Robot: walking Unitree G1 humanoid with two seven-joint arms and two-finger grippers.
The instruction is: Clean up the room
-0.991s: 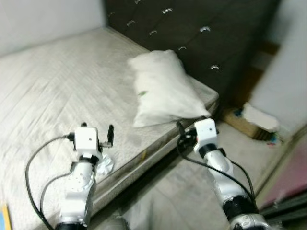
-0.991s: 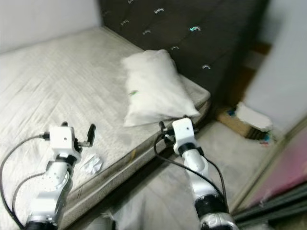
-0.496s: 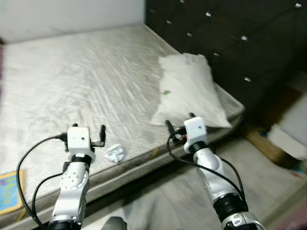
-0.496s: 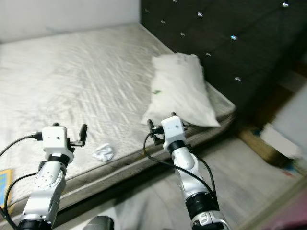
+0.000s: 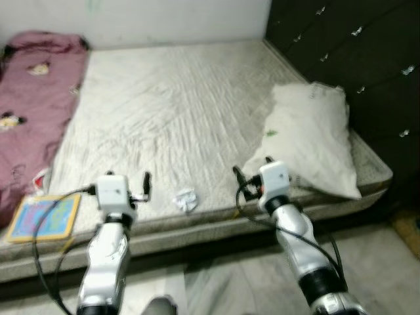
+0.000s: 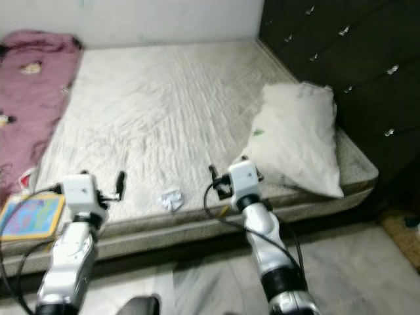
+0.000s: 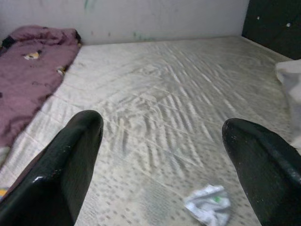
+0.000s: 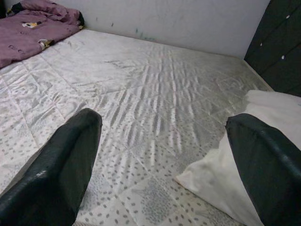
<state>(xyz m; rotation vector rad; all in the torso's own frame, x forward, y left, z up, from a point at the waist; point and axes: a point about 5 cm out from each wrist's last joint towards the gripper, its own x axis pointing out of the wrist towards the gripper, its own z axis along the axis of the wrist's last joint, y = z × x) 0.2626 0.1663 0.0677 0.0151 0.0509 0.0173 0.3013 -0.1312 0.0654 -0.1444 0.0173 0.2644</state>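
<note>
Where mattress [image 5: 177,111] ends, headboard [image 5: 354,52] rises

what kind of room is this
Most likely a bedroom: a large bare mattress with a white pillow beside a dark tufted headboard, and a purple blanket bunched along the left side.

Crumpled white paper wad [image 5: 186,199] lying on mattress [image 5: 170,105] near front edge, loose, apart from pillow [image 5: 315,138].

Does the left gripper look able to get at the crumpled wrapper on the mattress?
Probably yes: the left gripper is open beside the crumpled wrapper, which lies near the mattress edge with nothing between them.
</note>
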